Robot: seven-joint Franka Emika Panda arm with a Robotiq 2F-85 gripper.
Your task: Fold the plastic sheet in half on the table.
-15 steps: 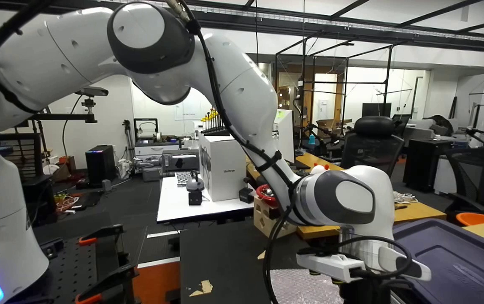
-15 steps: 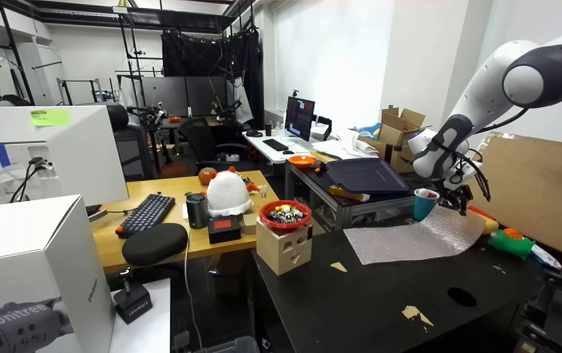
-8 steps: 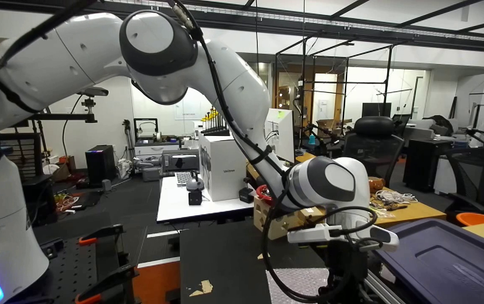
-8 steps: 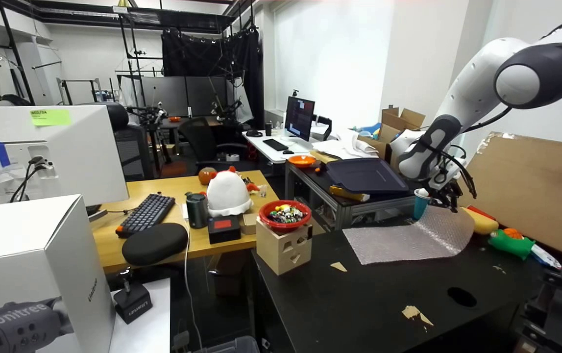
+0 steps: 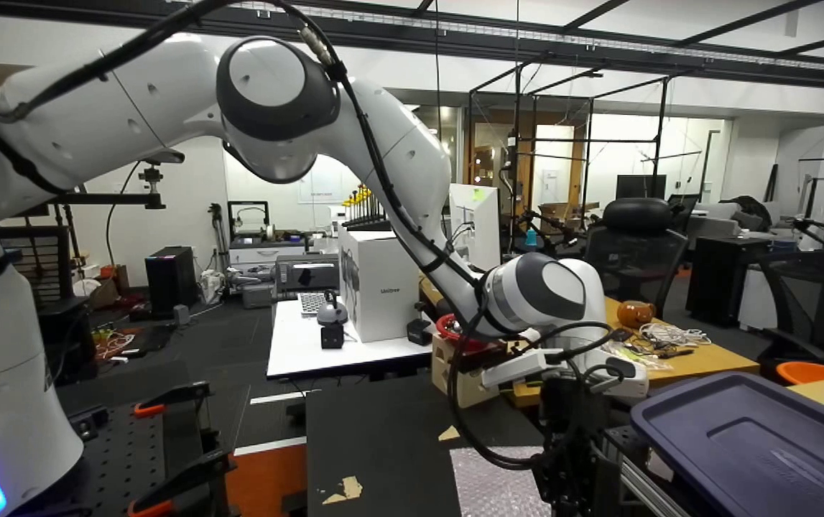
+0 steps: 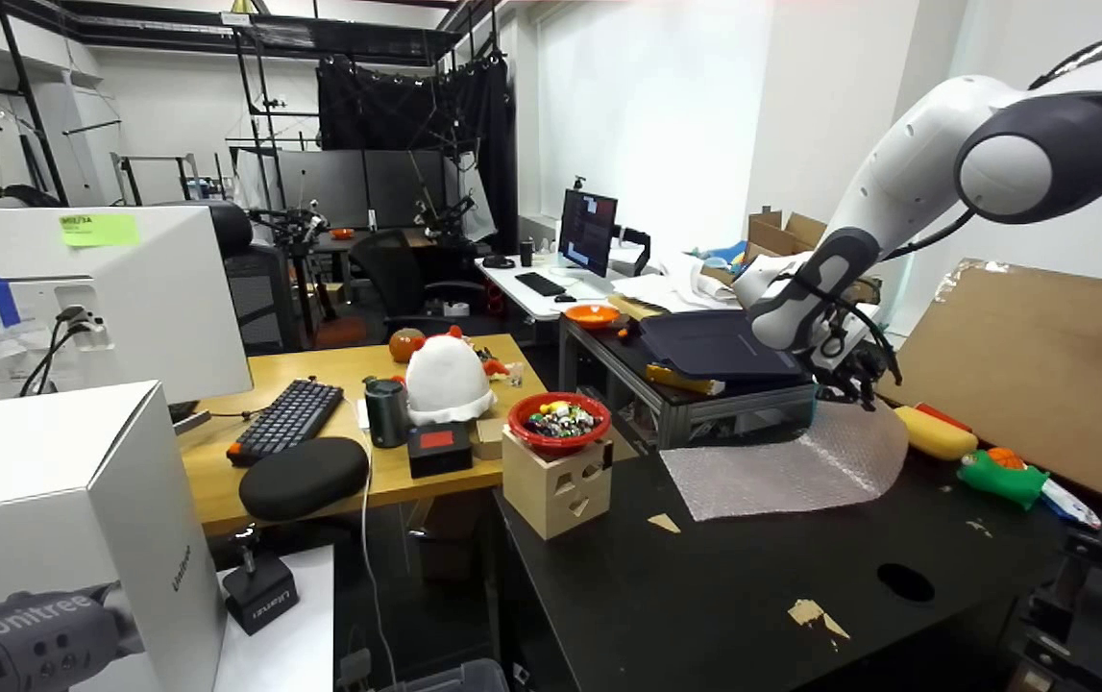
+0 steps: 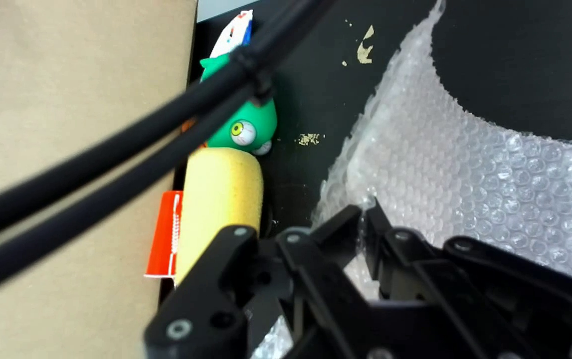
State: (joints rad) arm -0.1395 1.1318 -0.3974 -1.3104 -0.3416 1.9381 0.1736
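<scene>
The plastic sheet (image 7: 525, 189), a pale bubble-textured film, lies partly flat on the black table (image 6: 704, 596), and its far part curves up toward my gripper (image 6: 860, 392). In the wrist view the gripper (image 7: 367, 214) is shut, with a pinched edge of the sheet between its fingertips. The raised part runs from the grip down to the tabletop, and a corner peaks farther up in that view. In an exterior view the sheet (image 5: 491, 477) is partly hidden behind the cable and gripper, and the fingertips there are dark and hard to make out.
Beside the gripper lie a yellow roll (image 7: 221, 189) and a green toy (image 7: 246, 119), along a tall cardboard panel (image 7: 66, 124). A wooden block (image 6: 555, 490) with a red bowl (image 6: 560, 442) stands at the table's edge. A dark blue lid (image 6: 719, 346) lies on a neighbouring table.
The arm and gripper have moved left in both exterior views, carrying the sheet's raised edge along. The flat part of the sheet has slid slightly left too. The grip has stayed shut.
</scene>
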